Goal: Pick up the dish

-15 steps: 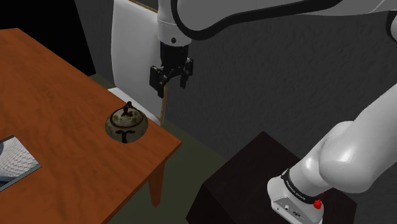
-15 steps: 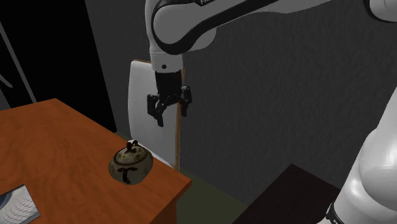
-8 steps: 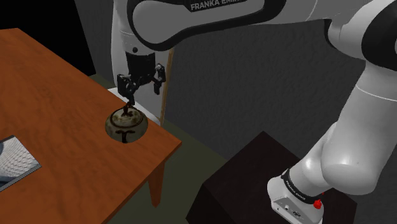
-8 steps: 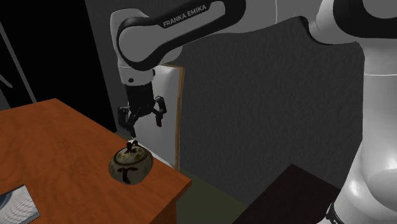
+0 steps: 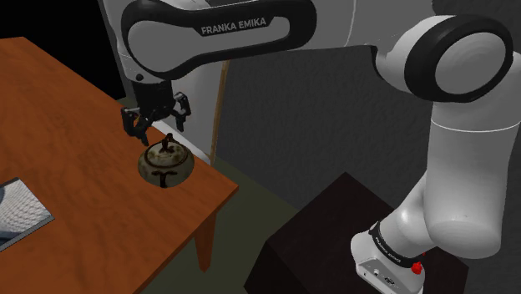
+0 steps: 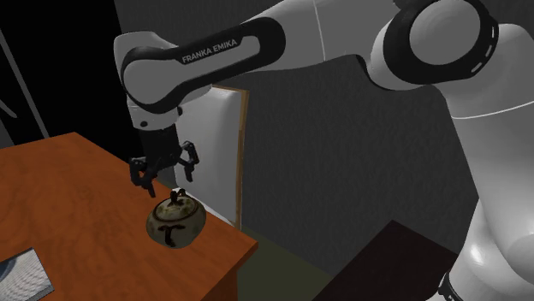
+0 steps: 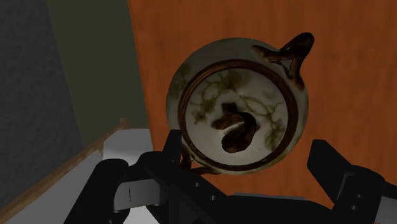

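The dish point(image 5: 164, 164) is a round olive-brown lidded pot with a dark knob and dark markings. It stands near the corner of the orange-brown wooden table point(image 5: 83, 125). My gripper point(image 5: 156, 127) hangs open just above and slightly behind it, with nothing held. In the second exterior view the gripper point(image 6: 163, 174) hovers over the dish point(image 6: 176, 222), fingers spread. The wrist view looks straight down on the dish point(image 7: 238, 114) and its lid; the gripper point(image 7: 251, 159) has one finger on each side of the dish, neither touching it.
A white upright panel point(image 6: 218, 145) with a wooden edge stands behind the table's corner. A flat grey-white object point(image 5: 17, 209) lies at the table's near left. The dark stand point(image 5: 334, 234) sits at lower right, across a floor gap. A black area point(image 6: 60, 68) lies beyond the table.
The arm has swung left and down. The gripper moved from in front of the white panel to just over the dish, staying open. The dish has not moved.
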{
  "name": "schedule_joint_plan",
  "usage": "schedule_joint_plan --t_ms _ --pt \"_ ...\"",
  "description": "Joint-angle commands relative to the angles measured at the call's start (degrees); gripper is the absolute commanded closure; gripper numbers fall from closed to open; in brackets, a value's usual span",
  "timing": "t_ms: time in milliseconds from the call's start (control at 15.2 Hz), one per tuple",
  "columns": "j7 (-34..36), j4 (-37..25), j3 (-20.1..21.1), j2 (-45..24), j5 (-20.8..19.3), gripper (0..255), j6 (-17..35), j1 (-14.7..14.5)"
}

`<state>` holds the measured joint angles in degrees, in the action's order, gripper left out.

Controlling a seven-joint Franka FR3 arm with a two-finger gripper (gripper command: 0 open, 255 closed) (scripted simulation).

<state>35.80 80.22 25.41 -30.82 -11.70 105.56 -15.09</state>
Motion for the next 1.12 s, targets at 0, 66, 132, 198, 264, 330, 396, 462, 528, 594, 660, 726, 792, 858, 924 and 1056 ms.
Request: schedule_joint_plan --t_ms 0,66,132,198,264,330,396,462,528,594,660,726,792,858,924,1056 --pt "0.2 1.2 -0.1 -0.4 -0.2 0 1.5 0.0" --pt "0.3 1.7 -0.2 -0.6 -0.3 0 2.2 0.0" --pt "0.3 2.2 -0.2 -0.7 -0.4 0 2.8 0.0" --pt "0.4 2.9 -0.3 -1.1 -0.6 0 3.9 0.0" --pt "0.4 2.9 -0.3 -1.1 -0.5 0 3.9 0.1" --pt "0.4 2.9 -0.3 -1.1 -0.5 0 3.9 0.1" --pt "0.4 2.7 -0.3 -1.2 -0.6 255 3.8 0.0" --pt "0.4 2.5 -0.3 -1.3 -0.6 255 3.7 0.0" --pt "0.4 2.5 -0.3 -1.3 -0.6 255 3.7 -0.1" --pt "0.4 2.5 -0.3 -1.3 -0.6 255 3.7 0.0" --pt "0.4 2.5 -0.3 -1.3 -0.6 255 3.7 -0.1" --pt "0.4 2.4 -0.3 -1.3 -0.6 255 3.6 -0.1" --pt "0.4 2.4 -0.3 -1.3 -0.6 255 3.7 -0.1" --pt "0.5 2.4 -0.3 -1.3 -0.6 255 3.6 -0.1" --pt "0.5 2.3 -0.3 -1.4 -0.6 255 3.6 -0.1" --pt "0.3 2.4 -0.2 -0.9 -0.4 255 3.2 0.0"
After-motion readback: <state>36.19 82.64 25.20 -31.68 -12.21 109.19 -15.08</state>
